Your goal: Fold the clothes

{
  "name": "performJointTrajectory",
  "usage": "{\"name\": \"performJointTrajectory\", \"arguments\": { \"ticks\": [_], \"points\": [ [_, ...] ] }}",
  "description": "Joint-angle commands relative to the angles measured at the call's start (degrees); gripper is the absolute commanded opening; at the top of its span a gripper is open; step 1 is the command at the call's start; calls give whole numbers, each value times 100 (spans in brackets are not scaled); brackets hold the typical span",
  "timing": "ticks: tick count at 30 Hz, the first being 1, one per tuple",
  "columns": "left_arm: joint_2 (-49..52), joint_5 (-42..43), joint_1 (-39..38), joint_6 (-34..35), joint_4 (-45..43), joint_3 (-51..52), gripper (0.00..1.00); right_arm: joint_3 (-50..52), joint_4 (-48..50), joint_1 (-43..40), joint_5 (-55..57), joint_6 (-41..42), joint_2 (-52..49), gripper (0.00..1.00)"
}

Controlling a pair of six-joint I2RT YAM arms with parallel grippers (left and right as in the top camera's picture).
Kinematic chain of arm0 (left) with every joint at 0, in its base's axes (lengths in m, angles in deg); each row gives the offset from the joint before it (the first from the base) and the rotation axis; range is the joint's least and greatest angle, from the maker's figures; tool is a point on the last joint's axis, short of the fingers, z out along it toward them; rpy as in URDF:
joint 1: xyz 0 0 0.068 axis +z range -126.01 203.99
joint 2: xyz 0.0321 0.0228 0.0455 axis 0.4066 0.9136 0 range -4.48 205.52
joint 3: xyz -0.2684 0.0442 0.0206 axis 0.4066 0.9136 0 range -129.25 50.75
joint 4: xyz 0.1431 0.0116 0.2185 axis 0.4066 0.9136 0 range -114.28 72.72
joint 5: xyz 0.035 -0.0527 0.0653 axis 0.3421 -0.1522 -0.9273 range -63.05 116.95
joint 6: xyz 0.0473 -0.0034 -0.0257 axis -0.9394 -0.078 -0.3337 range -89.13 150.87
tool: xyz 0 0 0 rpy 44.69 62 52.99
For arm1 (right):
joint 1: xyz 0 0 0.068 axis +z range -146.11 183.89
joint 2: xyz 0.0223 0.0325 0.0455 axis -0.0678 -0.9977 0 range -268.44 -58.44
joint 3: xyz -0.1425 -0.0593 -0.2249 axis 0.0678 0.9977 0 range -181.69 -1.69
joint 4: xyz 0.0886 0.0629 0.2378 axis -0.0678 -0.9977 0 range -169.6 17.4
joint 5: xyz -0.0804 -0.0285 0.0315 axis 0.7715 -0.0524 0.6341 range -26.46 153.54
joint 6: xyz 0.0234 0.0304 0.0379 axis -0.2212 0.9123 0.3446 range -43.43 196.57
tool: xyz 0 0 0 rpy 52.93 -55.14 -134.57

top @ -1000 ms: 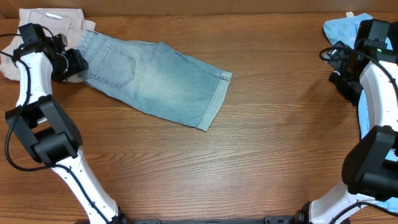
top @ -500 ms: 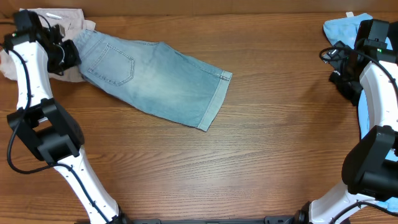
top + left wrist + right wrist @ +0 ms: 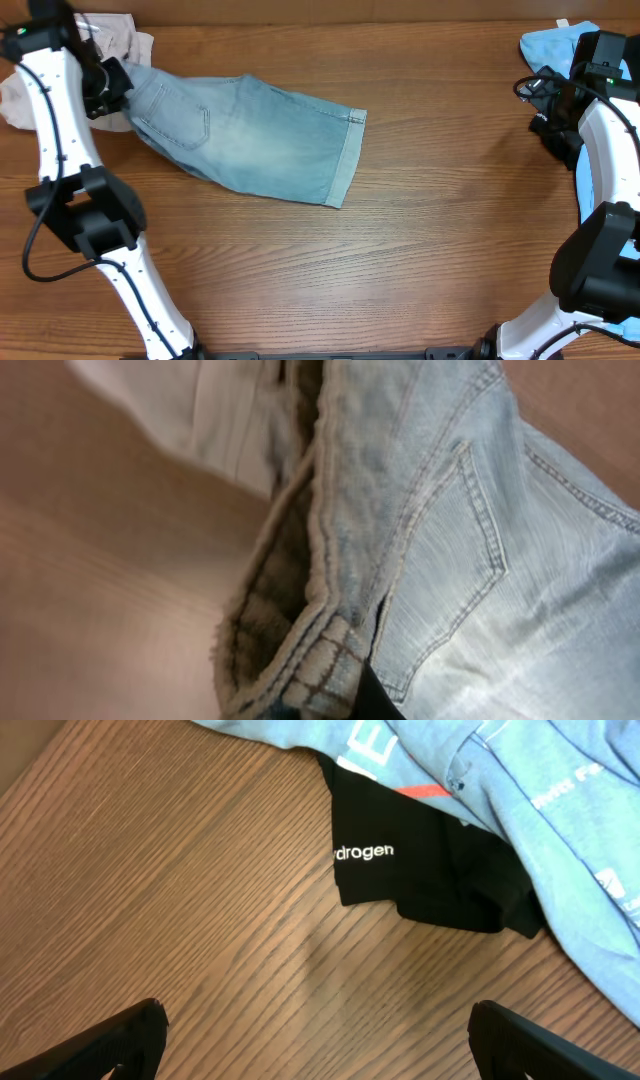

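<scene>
- Beige shorts (image 3: pixel 118 38) lie crumpled at the far left corner of the desk (image 3: pixel 420 250).
- Left jaws are clamped on the bunched waistband of the denim shorts (image 3: pixel 260 140), right beside the beige pair.
- Denim shorts stretch to the right from the lifted waistband, with the back pocket (image 3: pixel 185 120) up and the cuffed hem (image 3: pixel 348 160) near mid-desk.
- Right jaws stand wide apart over bare wood, gripping nothing.
- Sky-blue T-shirt (image 3: pixel 548 45) lies at the far right corner, overlapping a black garment (image 3: pixel 420 870).

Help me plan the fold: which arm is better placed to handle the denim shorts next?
Left. The left gripper holds the denim shorts at the waistband; the right gripper hangs open by the blue T-shirt, across the table.
</scene>
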Motion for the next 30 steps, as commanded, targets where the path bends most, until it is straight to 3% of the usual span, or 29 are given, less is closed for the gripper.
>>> {"name": "performJointTrajectory", "arguments": {
  "ticks": [1, 9, 18, 22, 30],
  "points": [
    [-708, -909, -444, 656, 407, -271, 4, -122, 33, 15, 15, 35, 24, 100],
    [-1283, -1543, -1414, 737, 1141, -271, 4, -122, 33, 15, 15, 35, 24, 100],
    [-1287, -1456, -2583, 590, 1172, -258, 4, -122, 33, 15, 15, 35, 24, 100],
    [-1281, -1038, -3187, 439, 1172, -199, 4, -122, 33, 15, 15, 35, 24, 100],
    [-1187, -874, -4140, 420, 1084, 544, 4, -122, 33, 15, 15, 35, 24, 100]
  ]
}}
